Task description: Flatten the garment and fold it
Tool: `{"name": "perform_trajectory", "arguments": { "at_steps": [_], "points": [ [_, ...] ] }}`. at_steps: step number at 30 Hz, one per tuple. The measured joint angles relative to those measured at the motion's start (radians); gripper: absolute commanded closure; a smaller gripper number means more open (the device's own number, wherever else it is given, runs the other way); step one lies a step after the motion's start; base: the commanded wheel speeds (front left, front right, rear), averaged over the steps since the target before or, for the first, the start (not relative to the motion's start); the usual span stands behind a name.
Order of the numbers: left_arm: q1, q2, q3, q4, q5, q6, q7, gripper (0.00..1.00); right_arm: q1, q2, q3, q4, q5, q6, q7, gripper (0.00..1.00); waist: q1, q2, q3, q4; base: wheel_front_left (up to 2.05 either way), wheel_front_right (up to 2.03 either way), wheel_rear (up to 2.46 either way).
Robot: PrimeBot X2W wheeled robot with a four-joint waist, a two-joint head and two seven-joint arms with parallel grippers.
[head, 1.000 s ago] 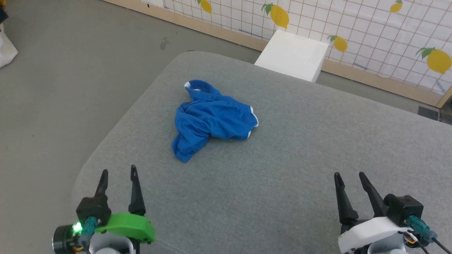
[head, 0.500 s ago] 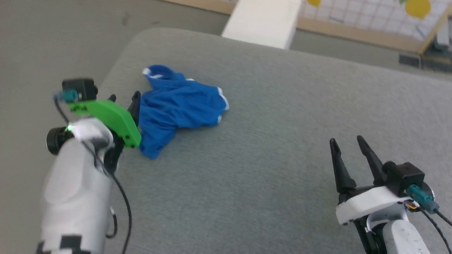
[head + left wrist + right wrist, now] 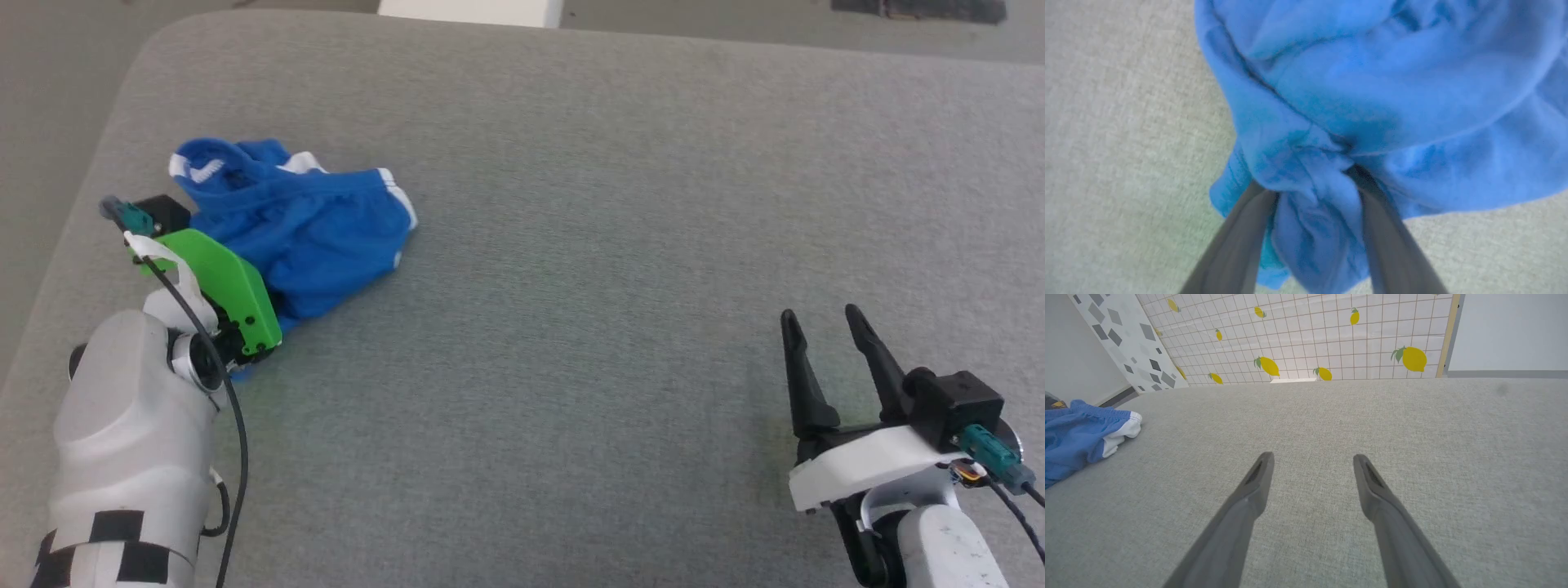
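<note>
The left gripper (image 3: 1310, 181) has left its resting place at the near left and reached the garment (image 3: 310, 229), and the head camera has tipped down, so the whole scene sits differently in that view. The garment, bright blue shorts, lies crumpled on the far left part of the grey padded surface (image 3: 612, 245), close to its left edge. Its waistband opening, with a small white mark (image 3: 200, 169), forms the far-left end. A white-trimmed corner (image 3: 400, 204) points right.

The left gripper meets the garment at its near-left end. In the left wrist view the two dark fingers (image 3: 1237, 245) stand apart on either side of a bunched fold of blue fabric (image 3: 1314, 220), which fills the gap and touches both. Whether they already squeeze the fold cannot be told. In the head view the green wrist housing (image 3: 220, 286) covers the fingertips, with a scrap of blue showing just below it.

The right gripper (image 3: 820, 312) hovers at the near right, well apart from the garment, its fingers spread wide with nothing between them. In the right wrist view the garment (image 3: 1073, 437) lies off to the left. Beyond the surface's far edge are a white block (image 3: 469, 10) and a tiled wall with lemons (image 3: 1331, 335).
</note>
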Motion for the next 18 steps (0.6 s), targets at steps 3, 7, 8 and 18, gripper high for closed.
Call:
{"name": "perform_trajectory", "arguments": {
  "at_steps": [3,7,8,18],
  "points": [
    [0.000,-0.006,-0.007,-0.018,0.009,-0.003,-0.109,1.00,-0.001,0.000,0.010,0.011,0.007,0.000,-0.008,0.00,0.0001,0.0000,0.001,-0.015,0.00,0.00,0.00],
    [-0.024,-0.013,-0.035,-0.068,0.020,-0.045,-0.216,1.00,-0.002,0.000,0.026,0.032,0.020,0.000,-0.018,0.00,0.0001,0.0000,-0.025,-0.021,0.00,0.00,0.00],
    [-0.042,-0.019,-0.047,-0.086,0.022,-0.056,-0.236,1.00,-0.003,0.000,0.030,0.039,0.025,0.000,-0.021,0.00,0.0001,0.0000,-0.035,-0.021,0.00,0.00,0.00],
    [-0.057,-0.090,-0.385,-0.347,-0.071,-0.091,-0.102,1.00,0.003,0.001,0.022,0.100,0.084,0.000,-0.061,0.00,0.0000,0.0000,-0.144,-0.074,0.00,0.00,0.00]
  ]
}}
